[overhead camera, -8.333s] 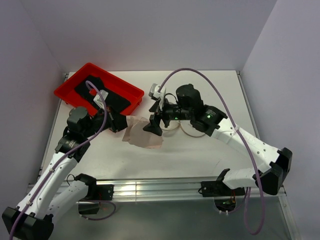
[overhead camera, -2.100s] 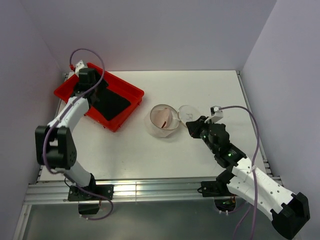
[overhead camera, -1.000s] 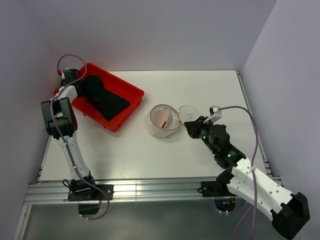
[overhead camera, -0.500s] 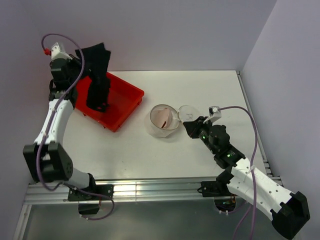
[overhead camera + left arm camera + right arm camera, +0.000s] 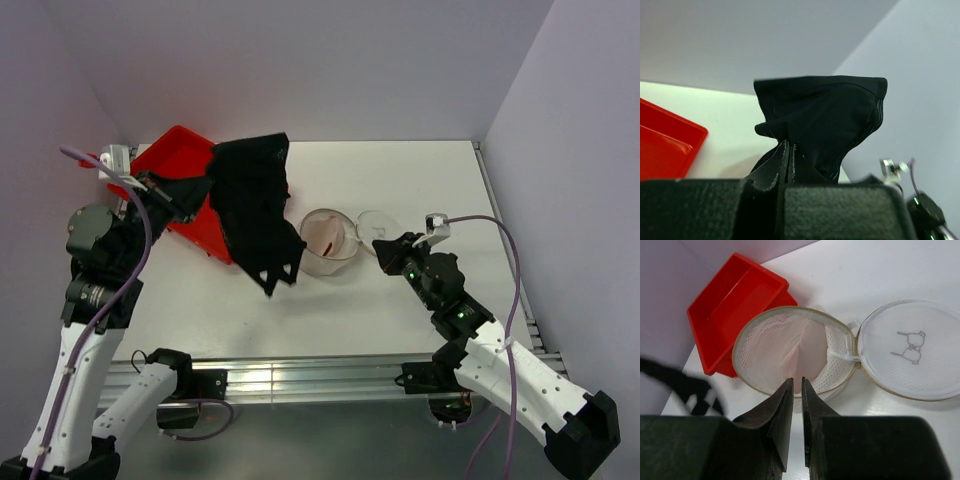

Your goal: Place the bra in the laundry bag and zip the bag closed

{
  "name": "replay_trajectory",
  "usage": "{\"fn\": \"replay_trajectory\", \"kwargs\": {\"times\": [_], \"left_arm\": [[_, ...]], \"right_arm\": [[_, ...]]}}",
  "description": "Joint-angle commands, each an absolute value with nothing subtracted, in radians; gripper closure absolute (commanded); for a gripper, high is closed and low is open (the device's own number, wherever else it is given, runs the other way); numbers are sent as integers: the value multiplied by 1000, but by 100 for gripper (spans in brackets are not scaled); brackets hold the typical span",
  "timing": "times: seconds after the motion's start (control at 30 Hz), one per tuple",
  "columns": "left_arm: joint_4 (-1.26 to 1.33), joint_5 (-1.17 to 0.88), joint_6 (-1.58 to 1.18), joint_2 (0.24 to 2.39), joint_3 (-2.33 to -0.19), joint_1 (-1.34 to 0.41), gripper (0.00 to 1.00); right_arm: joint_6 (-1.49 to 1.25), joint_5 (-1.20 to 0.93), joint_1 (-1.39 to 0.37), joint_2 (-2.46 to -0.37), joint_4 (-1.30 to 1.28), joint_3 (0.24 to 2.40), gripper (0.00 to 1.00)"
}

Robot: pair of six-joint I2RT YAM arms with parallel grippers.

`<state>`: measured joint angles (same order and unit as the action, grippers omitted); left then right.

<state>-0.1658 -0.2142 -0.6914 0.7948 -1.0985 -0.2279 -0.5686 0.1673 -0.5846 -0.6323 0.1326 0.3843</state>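
**Top view.** The round white mesh laundry bag (image 5: 332, 265) lies open on the white tabletop (image 5: 420, 180) with its mouth up. Its flat lid (image 5: 378, 228) is folded out alongside, so the pouch and lid form a line running side to side. The lid lies just ahead of the right jaws and the pouch lies beyond it. The soft pink-beige bra (image 5: 322, 238) sits bunched inside the pouch. The left jaws are raised and closed on the large black cloth (image 5: 255, 215). The cloth hangs spread out from them, and its lower end overlaps the pouch's rim in this view. The red plastic tray (image 5: 178, 150) lies beside and behind the cloth. Half a second earlier the cloth dangled over the tray. It has since swung towards the bag, while the bag, the bra and the right arm are where they were.

**Left wrist.** The left jaws are pressed tight together with a fold of the black cloth (image 5: 825, 115) pinched between them. The rest of the cloth billows ahead of the tips. The tray (image 5: 665, 140) is to their left.

**Right wrist.** The right jaws stand a narrow slit apart with nothing between them, and their tips are over the pouch's near rim. The bra (image 5: 805, 347) lies straight ahead, its central fold running away from the tips. The lid (image 5: 910, 315) lies to the right.
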Motion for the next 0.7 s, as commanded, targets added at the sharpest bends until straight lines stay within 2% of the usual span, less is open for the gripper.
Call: {"fn": "replay_trajectory", "kwargs": {"times": [0.0, 0.2, 0.37, 0.57, 0.67], "left_arm": [[-334, -380, -680, 759, -1091, -236, 100], [-337, -377, -774, 597, -876, -236, 100], [-385, -371, -840, 545, -730, -236, 100], [-433, -304, -856, 586, -619, -236, 100], [-400, -311, -848, 646, -578, -238, 100]], "right_arm": [[-545, 222, -581, -620, 144, 377, 81], [-534, 242, -581, -635, 137, 385, 81], [-525, 238, -580, -653, 132, 400, 81], [-473, 198, -620, -683, 117, 458, 78], [-422, 250, -727, -718, 85, 518, 76]]}}
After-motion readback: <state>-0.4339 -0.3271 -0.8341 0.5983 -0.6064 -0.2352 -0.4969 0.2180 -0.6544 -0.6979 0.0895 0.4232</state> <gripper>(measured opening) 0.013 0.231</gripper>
